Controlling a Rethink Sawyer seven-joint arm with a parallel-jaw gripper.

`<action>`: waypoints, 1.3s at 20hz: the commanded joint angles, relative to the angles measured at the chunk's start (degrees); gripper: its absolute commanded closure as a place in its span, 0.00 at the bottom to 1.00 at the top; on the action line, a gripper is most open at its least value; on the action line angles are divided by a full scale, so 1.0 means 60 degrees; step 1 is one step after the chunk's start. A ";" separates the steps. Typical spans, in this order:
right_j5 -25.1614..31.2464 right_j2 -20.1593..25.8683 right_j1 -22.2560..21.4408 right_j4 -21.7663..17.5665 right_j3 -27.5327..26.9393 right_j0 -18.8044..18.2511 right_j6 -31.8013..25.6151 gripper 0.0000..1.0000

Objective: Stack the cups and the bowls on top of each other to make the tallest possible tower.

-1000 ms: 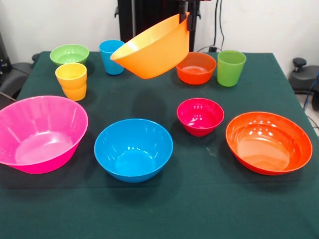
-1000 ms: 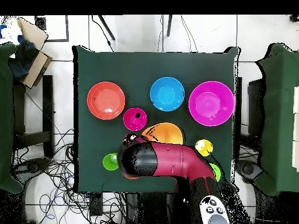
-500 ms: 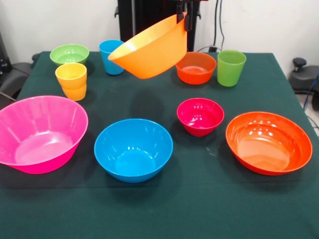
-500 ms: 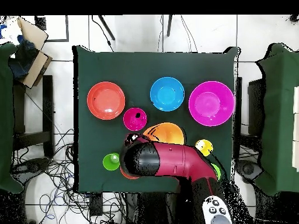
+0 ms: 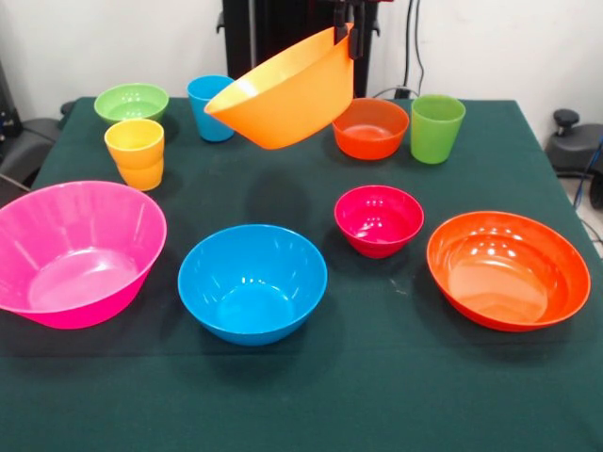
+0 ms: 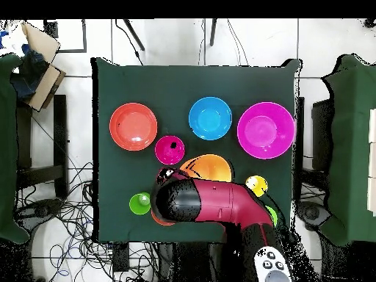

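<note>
Dark green tablecloth. Big pink bowl, medium blue bowl, small magenta bowl, wide red-orange bowl, big orange bowl, small orange-red bowl, small green bowl. Green cup, blue cup, yellow-orange cup. Red and black arm.

No text, label, brand, number or sign can be read anywhere in either view.
</note>
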 commanded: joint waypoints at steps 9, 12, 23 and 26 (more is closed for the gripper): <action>0.0473 0.0736 0.0045 -0.0736 -0.0015 0.0072 -0.0794 1.00; 0.0431 0.0704 0.0014 -0.0764 0.0039 0.0082 -0.0775 1.00; 0.0350 0.0650 -0.0022 -0.1039 -0.0073 0.0123 -0.0852 0.00; 0.0410 0.0670 0.0040 -0.1050 -0.0135 0.0159 -0.0805 0.00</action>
